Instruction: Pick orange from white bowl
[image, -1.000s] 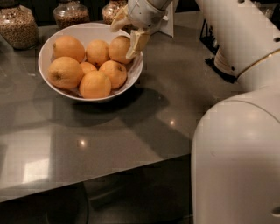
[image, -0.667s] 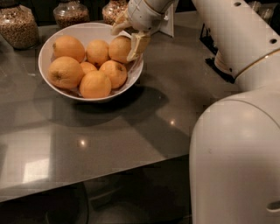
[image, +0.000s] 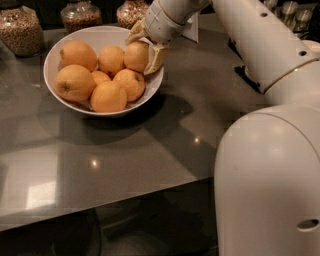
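The tool (image: 145, 47) is closing around the round orange (image: 135, 56) at the white bowl (image: 48, 66) right rim

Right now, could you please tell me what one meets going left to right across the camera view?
Grain jar → white bowl → orange → gripper, closing on that orange at the bowl's right rim → robot arm.

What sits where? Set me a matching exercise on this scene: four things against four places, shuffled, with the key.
Things:
1 pincer
2 orange
3 white bowl
4 middle glass jar

Places:
A on the grey counter, left of centre
B behind the bowl, at the back edge
C at the bowl's far right rim
D inside the bowl, far right, at the pincer

Pairs: 1-C, 2-D, 3-A, 4-B
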